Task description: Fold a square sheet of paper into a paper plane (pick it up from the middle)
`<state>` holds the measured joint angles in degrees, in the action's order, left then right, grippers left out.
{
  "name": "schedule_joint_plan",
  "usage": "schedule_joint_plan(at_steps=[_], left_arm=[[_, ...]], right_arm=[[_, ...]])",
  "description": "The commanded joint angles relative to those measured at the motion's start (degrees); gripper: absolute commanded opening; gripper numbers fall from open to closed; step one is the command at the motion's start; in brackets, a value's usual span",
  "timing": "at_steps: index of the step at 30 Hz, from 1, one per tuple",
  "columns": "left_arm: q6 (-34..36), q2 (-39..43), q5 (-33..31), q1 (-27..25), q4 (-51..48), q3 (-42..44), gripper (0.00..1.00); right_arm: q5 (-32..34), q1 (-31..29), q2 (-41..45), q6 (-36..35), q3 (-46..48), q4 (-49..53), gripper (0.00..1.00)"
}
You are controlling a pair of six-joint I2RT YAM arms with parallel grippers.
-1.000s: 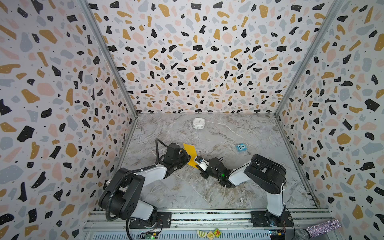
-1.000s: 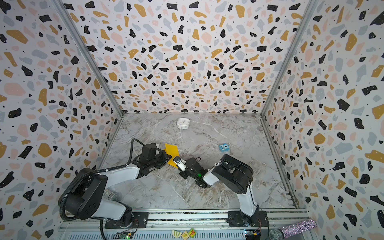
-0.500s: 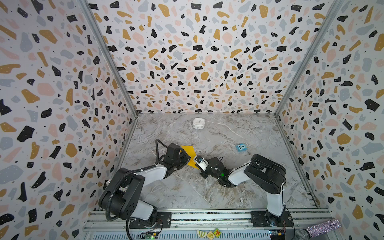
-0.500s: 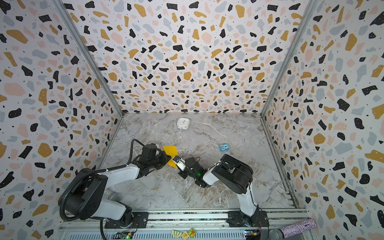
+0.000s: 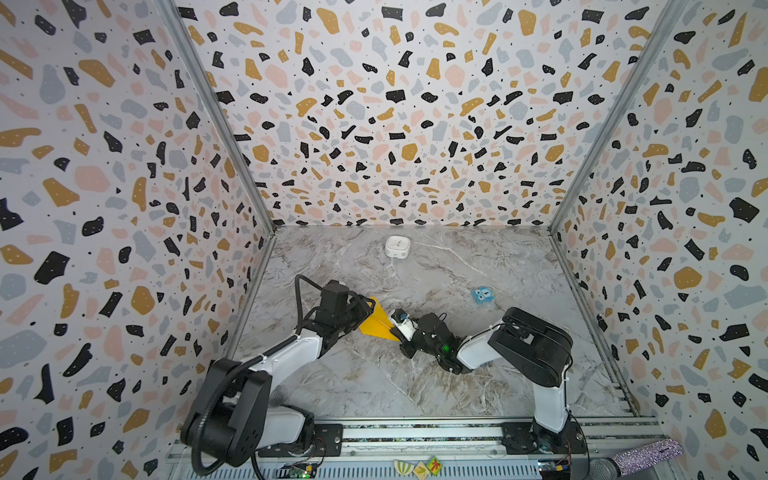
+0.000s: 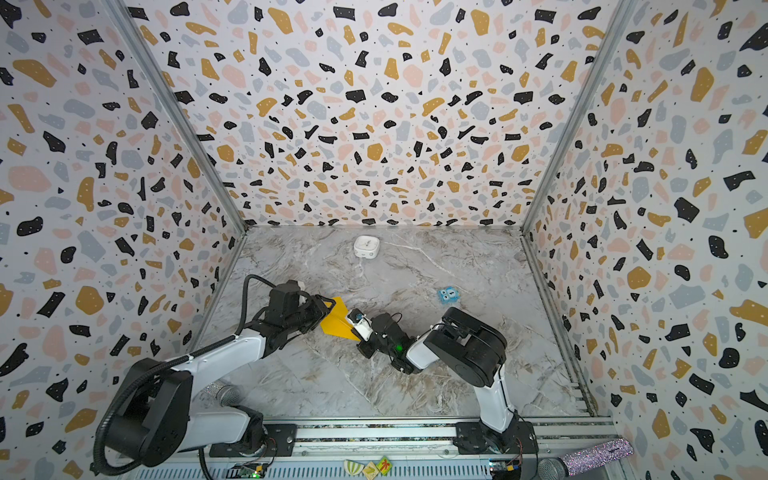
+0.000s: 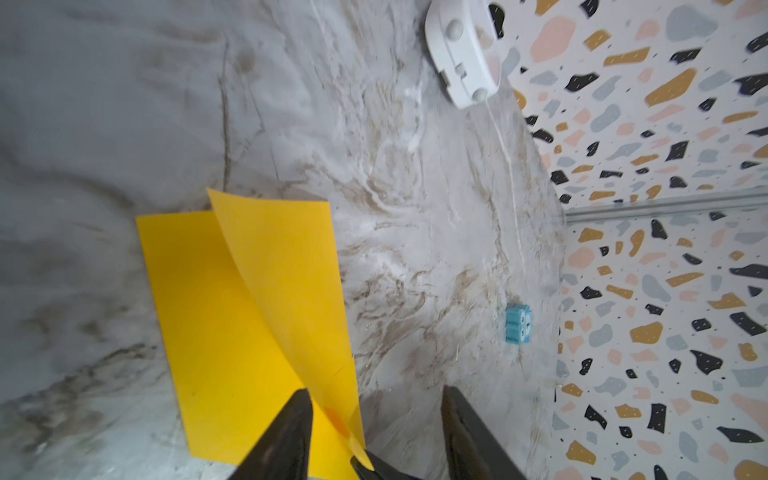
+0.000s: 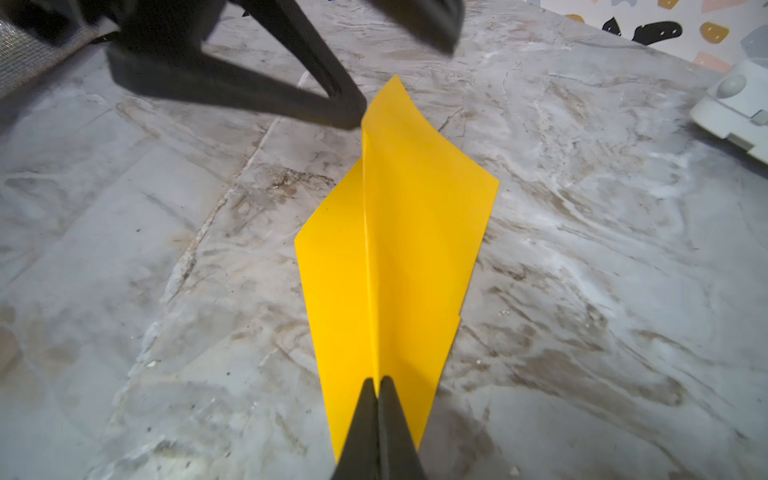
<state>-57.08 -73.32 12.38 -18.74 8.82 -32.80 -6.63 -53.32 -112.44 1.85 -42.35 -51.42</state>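
Note:
The square sheet of paper (image 5: 376, 325) (image 6: 338, 323) is bright yellow-orange and bent along a centre ridge. One half lies on the marble table and the other half curls upward (image 7: 282, 266). My right gripper (image 8: 377, 380) (image 5: 395, 328) is shut on the ridge at the sheet's near end (image 8: 399, 249). My left gripper (image 7: 374, 392) (image 5: 362, 309) stands open at the opposite end. One finger (image 7: 297, 419) is over the flat half, and the raised flap passes between the jaws without being pinched. No paper plane shape is in view.
A white rounded box (image 5: 397, 247) (image 7: 461, 54) sits near the back wall. A small blue cube with eyes (image 5: 482, 296) (image 7: 517, 324) lies to the right of the paper. Patterned walls close three sides, and a metal rail (image 5: 415, 434) runs along the front.
My left gripper has opened and let go of the paper. My right gripper has closed fully on the ridge. The sheet now leans open and lower.

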Motion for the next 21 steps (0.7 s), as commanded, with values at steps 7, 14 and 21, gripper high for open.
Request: schedule_joint_plan(at_steps=[7, 14, 21], left_arm=[[3.12, 8.86, -0.02, 0.11, 3.28, 8.61, 0.57], [1.47, 6.61, 3.22, -1.67, 11.99, 14.23, 0.48], [0.88, 3.16, 3.59, -5.82, 16.61, 13.65, 0.45]], right_arm=[[-10.5, 2.52, -0.76, 11.27, 0.19, 0.0, 0.02], [-15.11, 4.51, -1.29, 17.58, 0.46, -1.38, 0.02], [-14.93, 5.95, 3.38, 19.74, 4.06, -0.82, 0.02]])
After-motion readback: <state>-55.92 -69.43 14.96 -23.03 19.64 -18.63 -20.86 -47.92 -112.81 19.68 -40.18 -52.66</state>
